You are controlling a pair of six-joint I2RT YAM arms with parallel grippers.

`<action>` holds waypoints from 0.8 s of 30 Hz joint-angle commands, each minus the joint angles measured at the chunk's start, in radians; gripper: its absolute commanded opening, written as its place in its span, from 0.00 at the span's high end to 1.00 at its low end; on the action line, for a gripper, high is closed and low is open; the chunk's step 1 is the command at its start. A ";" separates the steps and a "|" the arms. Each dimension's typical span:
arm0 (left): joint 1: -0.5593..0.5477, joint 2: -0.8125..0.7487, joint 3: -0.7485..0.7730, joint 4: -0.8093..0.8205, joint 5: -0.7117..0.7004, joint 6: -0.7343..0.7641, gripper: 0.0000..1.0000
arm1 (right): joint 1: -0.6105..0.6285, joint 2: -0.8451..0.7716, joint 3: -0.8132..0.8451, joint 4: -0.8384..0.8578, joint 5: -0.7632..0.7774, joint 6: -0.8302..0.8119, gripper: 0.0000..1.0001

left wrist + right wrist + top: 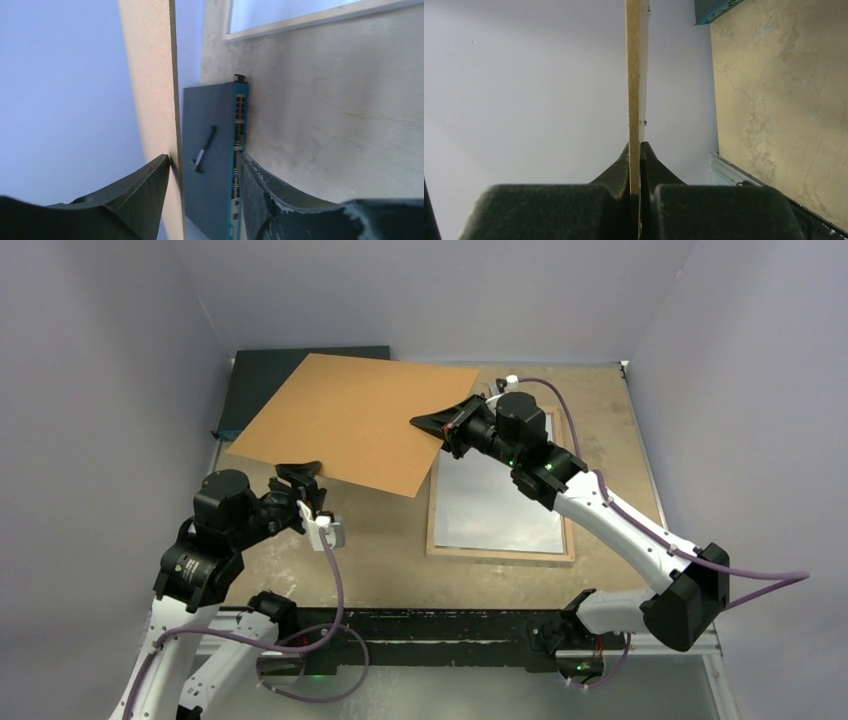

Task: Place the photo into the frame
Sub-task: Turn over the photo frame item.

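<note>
The frame [500, 552] lies flat on the table right of centre, light wood rim up, with a pale grey inside; one corner of it shows in the left wrist view [300, 22]. A plain brown backing board [350, 420] is held tilted above the table. My right gripper [440, 425] is shut on the board's right edge [634, 75], as the right wrist view [640, 145] shows. My left gripper [298, 475] is open at the board's near edge. In the left wrist view [202, 157] the board [150, 75] stands between the jaws, close against one finger. No photo with an image is in view.
A flat dark teal box [270, 380] lies at the table's back left, partly under the board, and shows in the left wrist view [210, 150]. The enclosure's grey walls stand on the left, back and right. A black rail [440, 625] runs along the near edge.
</note>
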 commanded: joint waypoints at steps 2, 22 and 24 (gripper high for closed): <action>-0.005 -0.046 -0.080 0.262 -0.036 0.031 0.58 | 0.006 -0.064 0.011 0.168 -0.008 0.056 1.00; -0.005 0.038 -0.104 0.509 -0.067 0.098 1.00 | 0.039 -0.076 -0.036 0.171 -0.060 0.019 0.66; -0.005 0.064 -0.051 0.478 -0.046 0.094 1.00 | 0.033 -0.078 -0.031 0.137 -0.104 -0.043 0.41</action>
